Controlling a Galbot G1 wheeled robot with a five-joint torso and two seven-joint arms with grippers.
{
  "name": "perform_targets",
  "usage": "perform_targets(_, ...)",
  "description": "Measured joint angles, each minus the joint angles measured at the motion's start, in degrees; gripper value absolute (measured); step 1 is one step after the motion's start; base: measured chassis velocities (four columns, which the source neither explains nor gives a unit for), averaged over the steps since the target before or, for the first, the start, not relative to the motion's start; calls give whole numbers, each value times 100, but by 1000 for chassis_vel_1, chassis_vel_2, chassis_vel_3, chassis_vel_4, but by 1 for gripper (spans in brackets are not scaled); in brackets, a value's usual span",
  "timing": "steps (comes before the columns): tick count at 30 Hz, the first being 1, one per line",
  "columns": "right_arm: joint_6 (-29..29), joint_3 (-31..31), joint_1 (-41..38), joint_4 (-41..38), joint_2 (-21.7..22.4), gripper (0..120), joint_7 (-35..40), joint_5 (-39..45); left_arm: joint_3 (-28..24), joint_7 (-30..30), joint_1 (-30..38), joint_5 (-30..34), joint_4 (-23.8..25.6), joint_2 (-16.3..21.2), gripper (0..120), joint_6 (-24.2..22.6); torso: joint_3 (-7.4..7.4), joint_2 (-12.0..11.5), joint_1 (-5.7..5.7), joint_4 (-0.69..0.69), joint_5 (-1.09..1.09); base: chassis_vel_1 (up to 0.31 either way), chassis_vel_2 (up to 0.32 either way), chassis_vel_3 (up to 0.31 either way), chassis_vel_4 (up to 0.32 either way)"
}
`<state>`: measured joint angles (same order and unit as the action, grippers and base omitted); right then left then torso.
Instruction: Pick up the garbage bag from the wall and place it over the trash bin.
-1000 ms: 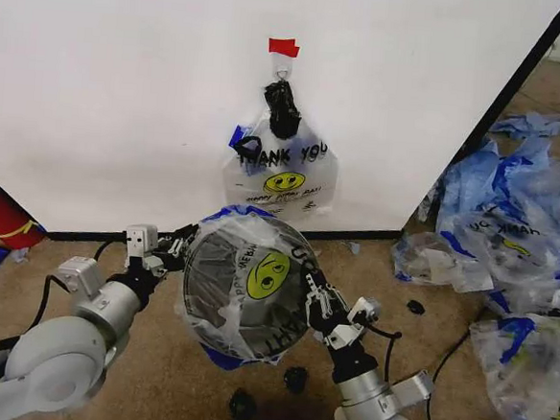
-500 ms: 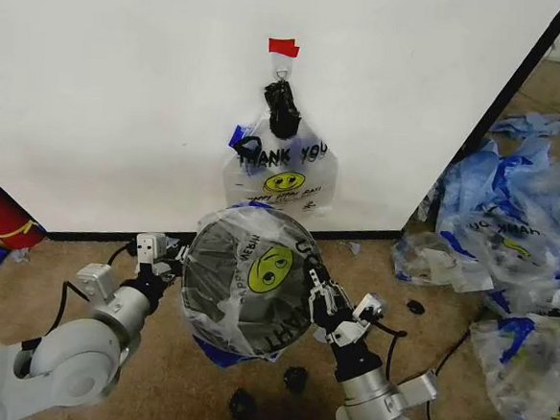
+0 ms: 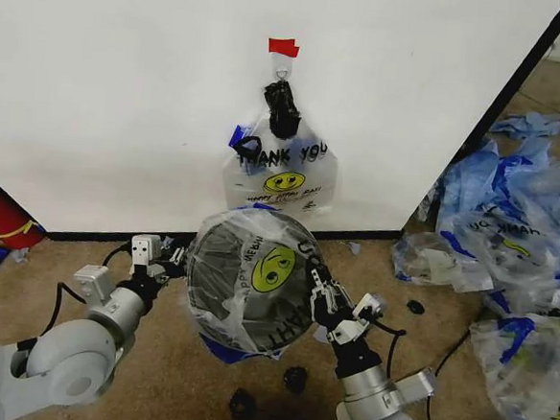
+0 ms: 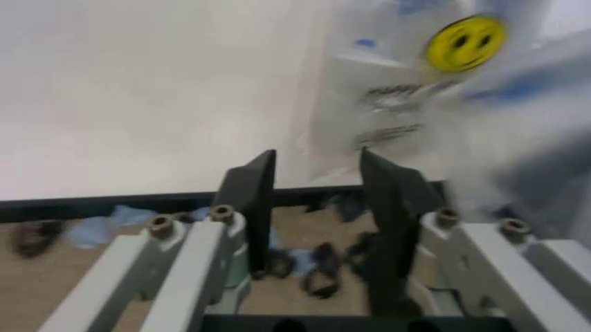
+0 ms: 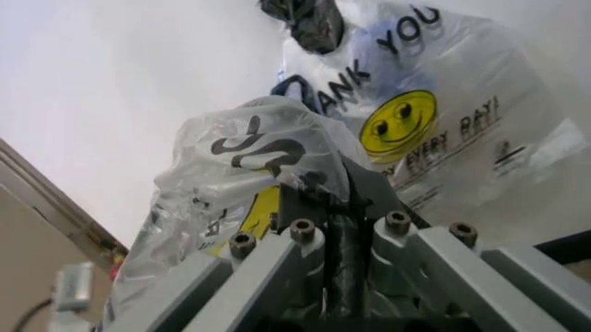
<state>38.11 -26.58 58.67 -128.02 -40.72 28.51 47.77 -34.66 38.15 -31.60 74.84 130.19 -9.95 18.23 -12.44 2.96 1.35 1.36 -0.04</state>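
Garbage bag point(image 3: 255, 285) drapes tilted trash bin point(image 3: 220, 264), smiley up.

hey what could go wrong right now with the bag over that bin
Right gripper is shut on the garbage bag at the rim of the trash bin; pulling harder might tear the thin film. Left gripper is open beside the bin, holding nothing, so that side of the bag may slip off. The bin looks tilted toward the head camera, so it may roll or tip.
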Motion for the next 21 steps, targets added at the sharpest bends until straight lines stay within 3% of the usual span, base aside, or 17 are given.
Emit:
perform_targets(2,-1,3,0,11,0,1,3,-10,2,72,3,-29,7,11,45,-58,0,0,0,0,0,0,0,0,0)
perform_targets(3,-7,17,-2,59,0,1,21,-39,18,518,9,-155,33,29,53,-377,0,0,0,-1,-1,0,0,0,0)
perform_targets(6,-10,39,1,143,-13,1,32,-104,64,1067,16,-257,24,12,65,-727,0,0,0,-1,-3,0,0,0,0)
perform_targets(13,-11,84,-39,338,-72,1,40,-126,166,1486,83,-362,88,7,91,-946,0,0,0,-1,-2,0,0,0,0)
perform_targets(21,-12,318,-76,556,-218,1,23,60,279,1292,157,-772,378,-1,91,-792,0,0,0,0,-1,0,0,0,0)
